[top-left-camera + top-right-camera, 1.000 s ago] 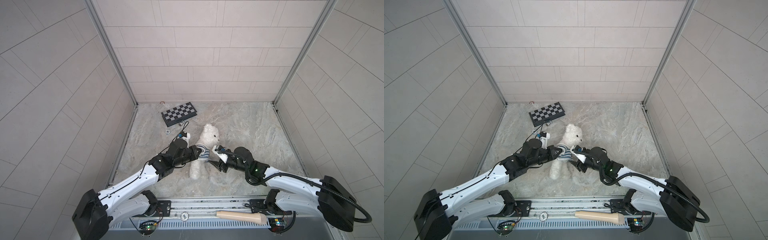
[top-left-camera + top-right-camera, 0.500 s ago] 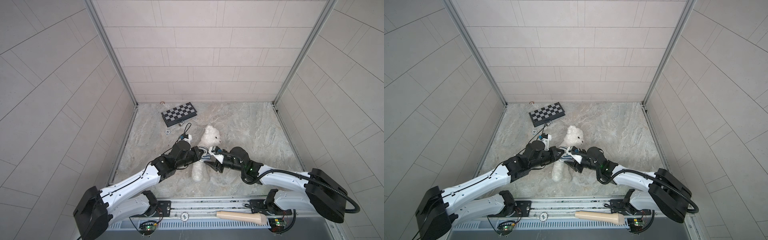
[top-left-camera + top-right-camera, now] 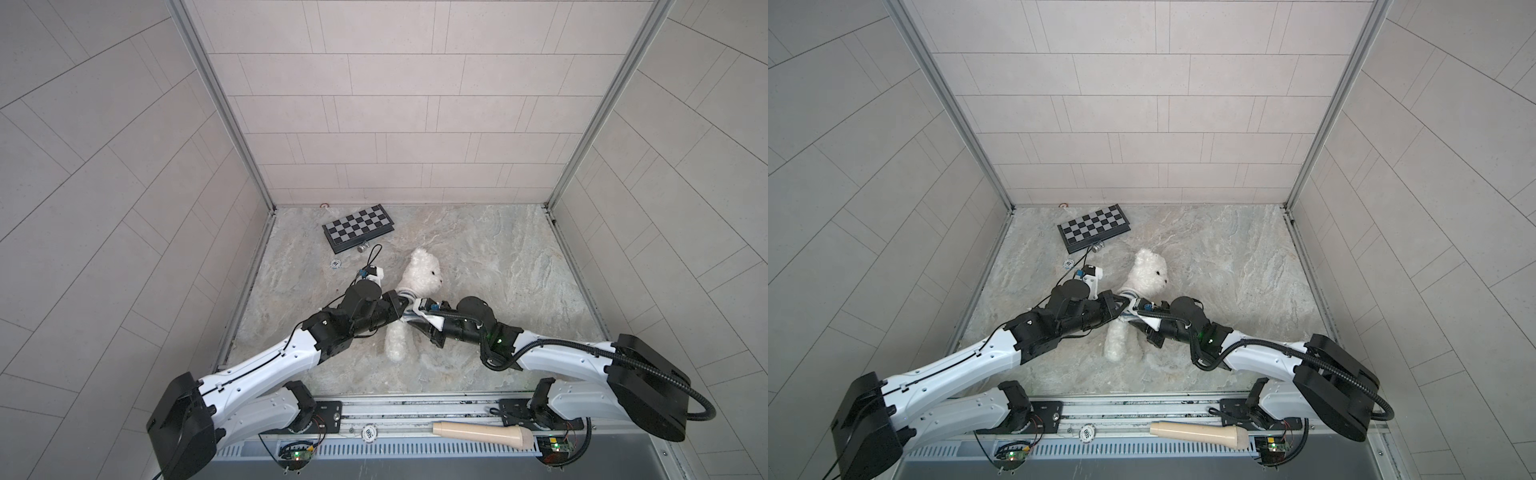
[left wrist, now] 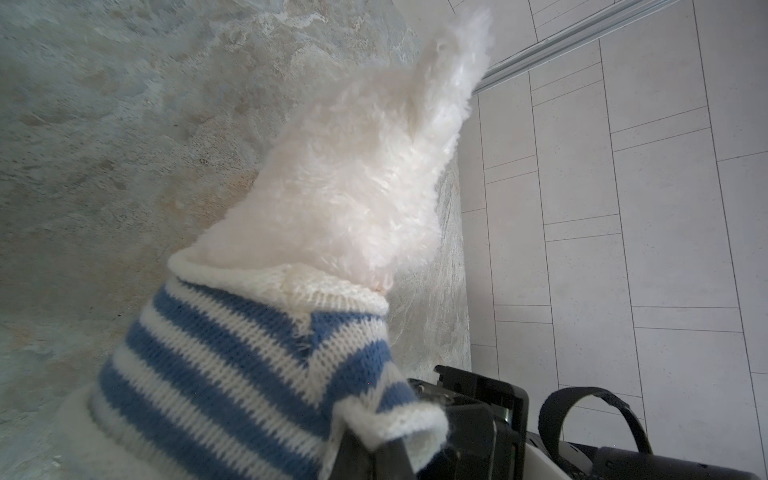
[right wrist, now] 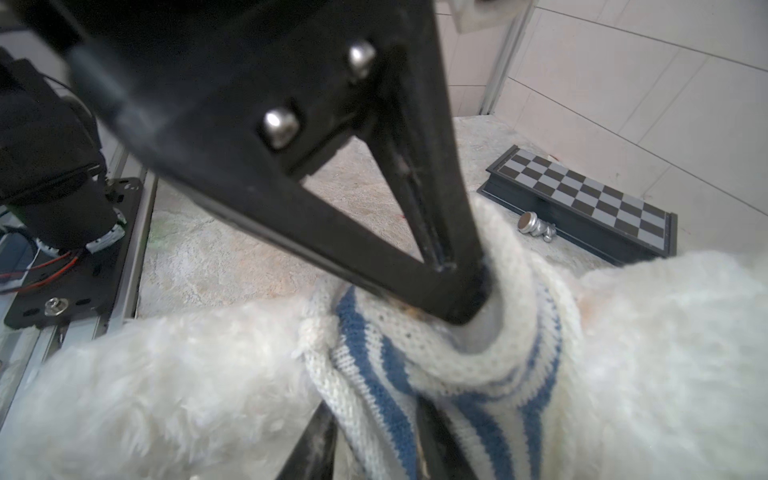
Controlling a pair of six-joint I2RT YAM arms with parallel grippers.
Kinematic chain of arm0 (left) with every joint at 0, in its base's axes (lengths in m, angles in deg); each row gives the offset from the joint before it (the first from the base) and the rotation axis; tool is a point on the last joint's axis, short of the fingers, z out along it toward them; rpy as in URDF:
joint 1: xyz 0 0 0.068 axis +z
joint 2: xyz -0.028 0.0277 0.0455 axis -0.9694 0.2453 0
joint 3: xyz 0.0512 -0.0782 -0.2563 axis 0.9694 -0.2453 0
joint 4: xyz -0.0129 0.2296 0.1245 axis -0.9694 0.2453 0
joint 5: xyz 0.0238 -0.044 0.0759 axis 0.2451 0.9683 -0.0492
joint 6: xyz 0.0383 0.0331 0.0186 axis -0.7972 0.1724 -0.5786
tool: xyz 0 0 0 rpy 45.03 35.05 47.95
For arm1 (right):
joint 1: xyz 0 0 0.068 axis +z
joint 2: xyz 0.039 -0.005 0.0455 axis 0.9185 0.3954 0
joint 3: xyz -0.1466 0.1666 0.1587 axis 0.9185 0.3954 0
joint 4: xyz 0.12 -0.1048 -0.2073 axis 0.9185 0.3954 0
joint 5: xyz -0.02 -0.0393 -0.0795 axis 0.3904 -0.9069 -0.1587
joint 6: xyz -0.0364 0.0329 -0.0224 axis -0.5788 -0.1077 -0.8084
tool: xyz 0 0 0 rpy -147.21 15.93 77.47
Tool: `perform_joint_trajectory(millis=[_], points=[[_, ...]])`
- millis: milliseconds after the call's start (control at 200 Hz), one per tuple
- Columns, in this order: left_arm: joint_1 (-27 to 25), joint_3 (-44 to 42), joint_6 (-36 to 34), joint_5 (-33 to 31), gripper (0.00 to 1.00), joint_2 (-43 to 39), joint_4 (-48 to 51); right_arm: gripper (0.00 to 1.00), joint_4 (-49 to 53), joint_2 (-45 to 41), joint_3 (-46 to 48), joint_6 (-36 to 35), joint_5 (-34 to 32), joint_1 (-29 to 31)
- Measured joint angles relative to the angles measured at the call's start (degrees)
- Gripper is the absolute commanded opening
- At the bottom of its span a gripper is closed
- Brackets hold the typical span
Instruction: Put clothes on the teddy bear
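Lying head toward one o'clock and legs toward seven, the teddy bear [image 3: 422, 274] rests on the table [image 3: 498, 257] between both pincers. The left pincer [image 4: 411, 440], at its nine, is clenched on the shirt [image 4: 232, 374] bunched at the chest. The right pincer [image 5: 374, 415], at three, straddles a fold, grip unclear. Open room lies toward seven.

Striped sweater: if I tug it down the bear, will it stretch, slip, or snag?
Likely stretchy and floppy: the loose-knit striped sweater bunches around the teddy bear. Probably won't slide freely; fluffy fur should drag on it. Frayed yarn may snag.
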Motion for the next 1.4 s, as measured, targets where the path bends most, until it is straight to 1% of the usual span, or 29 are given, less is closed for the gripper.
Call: perform_joint_trajectory(millis=[115, 335, 471, 561, 676, 796, 1006, 1131, 1232, 1332, 1402], points=[[-0.11, 0.31, 0.37, -0.04, 0.0, 0.0, 0.04, 0.0, -0.15, 0.24, 0.0, -1.01, -2.25, 0.02], [-0.09, 1.29, 0.37, -0.52, 0.0, -0.24, 1.29, 0.0, -0.07, -0.39, 0.7, -1.84, -6.58, 0.09], [0.2, 2.54, 0.09, -0.33, 0.0, -0.57, 2.71, 0.0, 1.29, -1.03, 2.03, -1.51, -10.75, 0.11], [0.61, 2.56, -0.09, 0.11, 0.0, -1.31, 3.67, 0.0, 1.31, -1.03, 2.89, 0.44, -13.4, -0.13], [1.09, 2.54, -0.07, 0.79, 0.0, -2.51, 5.07, 0.0, 0.72, -1.03, 3.74, 3.32, -14.69, -1.51], [1.97, 1.88, 0.15, 2.95, 0.0, -3.63, 4.46, 0.0, 0.26, -1.03, 3.67, 4.85, -14.97, -1.7], [3.41, 1.09, 0.15, 10.64, 0.0, -3.93, 3.3, 0.0, 1.46, -1.03, 3.17, 5.84, -15.5, -1.92], [4.15, 0.31, 0.11, 14.05, 0.0, -4.94, 3.02, 0.0, 1.73, -1.03, 3.06, 6.03, -15.93, -1.92], [4.98, -0.96, 0.26, 15.63, 0.0, -6.16, 2.19, 0.0, 1.88, -1.22, 3.06, 6.05, -16.17, -1.92], [5.99, -3.93, 1.09, 16.39, 0.0, -7.63, 0.04, 0.0, 3.17, -2.38, 3.08, 5.97, -16.85, -1.95], [6.23, -5.99, 1.25, 16.41, 0.0, -8.39, -0.92, 0.0, 3.67, -3.61, 3.58, 4.83, -16.11, -2.05]])
